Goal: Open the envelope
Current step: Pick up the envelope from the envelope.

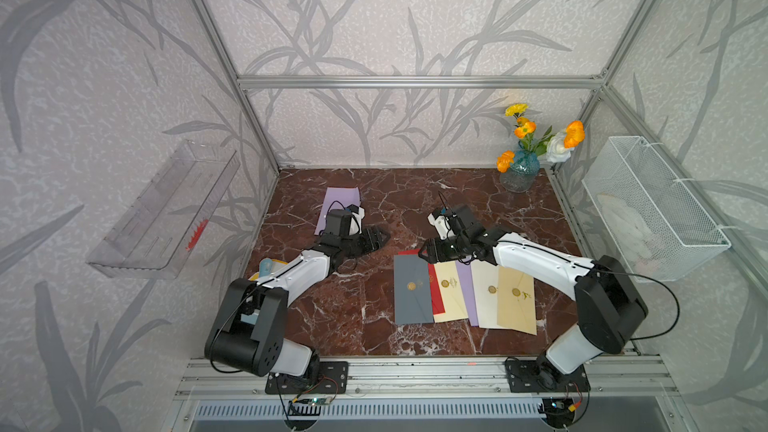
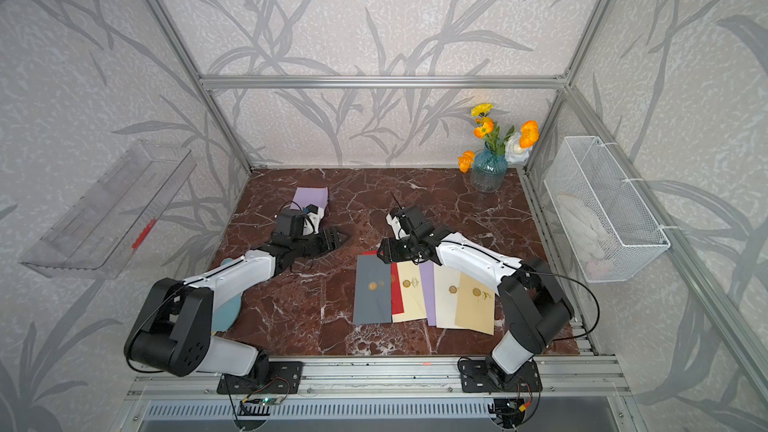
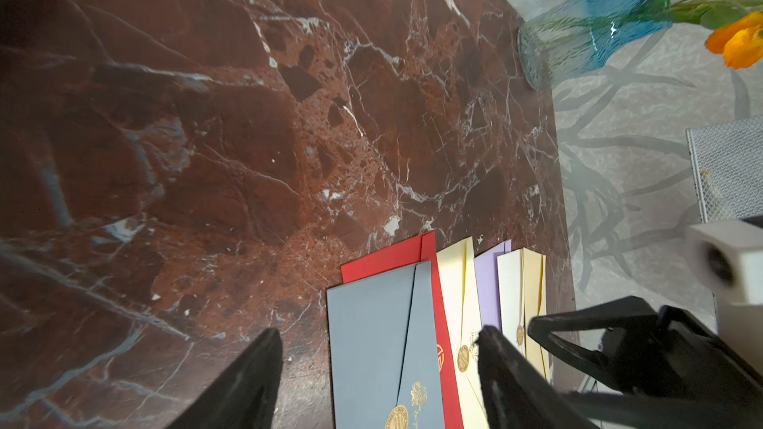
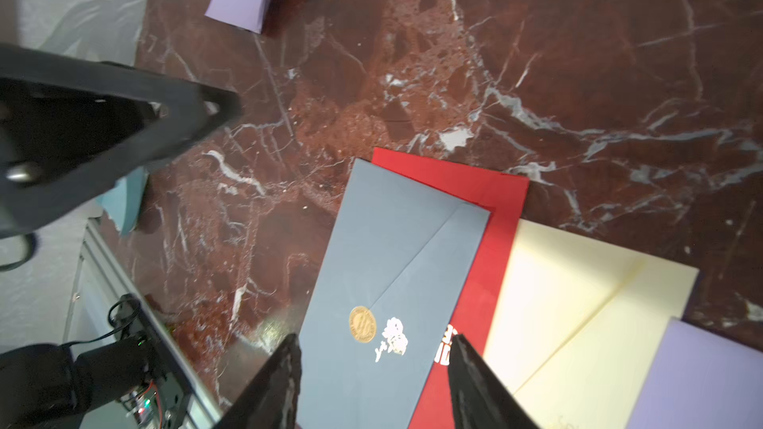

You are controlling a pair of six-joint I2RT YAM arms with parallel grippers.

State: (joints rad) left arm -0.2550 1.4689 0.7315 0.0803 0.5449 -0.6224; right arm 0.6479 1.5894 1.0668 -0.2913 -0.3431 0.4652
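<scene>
The grey envelope (image 1: 411, 288) is prob. the one to open. It lies flat at the left end of a fan of envelopes on the near right part of the surface (image 1: 365, 309), partly on top of the red envelope (image 1: 435, 297). Its flap (image 4: 425, 278) is shut w/ a gold sticker (image 4: 362, 323).

The right end effector (image 1: 424, 252) hangs over the far end of the grey envelope. Its fingers are spread & hold nothing. The left end effector (image 1: 379, 238) is over bare surface just left of the fan, fingers spread too, nothing in them.

How to do it well, I think: the paper is thin & flat, so a pinch from above won't catch it. Press the body down w/ one end effector. Slide a fingertip of the other under the flap's point by the sticker, then lift slow toward the right. Too fast & the paper may rip, or the fan may slide. Can't tell how hard the sticker sticks.

Room: lots of bare surface left of & beyond the fan, so the grey one could be pulled there first. The two end effectors are near each other but apart, so watch for a bump. The vase (image 1: 519, 174) stands far right, well apart. A purple envelope (image 1: 338, 201) lies far left, out of the way.
</scene>
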